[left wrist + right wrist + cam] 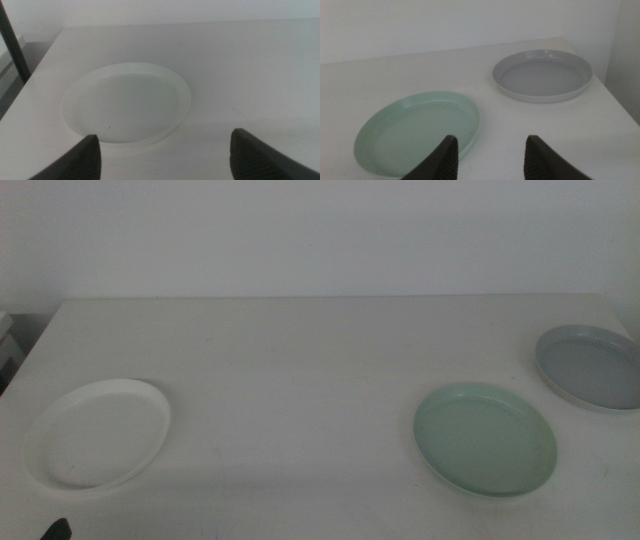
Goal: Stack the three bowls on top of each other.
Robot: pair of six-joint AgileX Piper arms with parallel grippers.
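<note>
We see three shallow, plate-like bowls lying apart on a pale surface (300,380), none stacked on another. The white bowl (98,435) sits toward the left side of the middle view, near the front, its low rim barely set off from the surface beneath. The mint green bowl (486,440) lies toward the right front, and the grey bowl (592,367) rests behind and to the right of it, close to the surface's right edge, partly cut by the frame. The green and grey bowls are near each other but not touching; the white one is well apart from both.

All three are round and of similar size, so we find no long axis to name; each sits flat, right way up, its hollow facing upward.

The left gripper (162,155) hangs just short of the white bowl (127,102), its jaws spread wide and empty. The right gripper (490,157) hangs at the near rim of the mint green bowl (417,130), its jaws parted with nothing between them, and the grey bowl (542,75) lies beyond.
</note>
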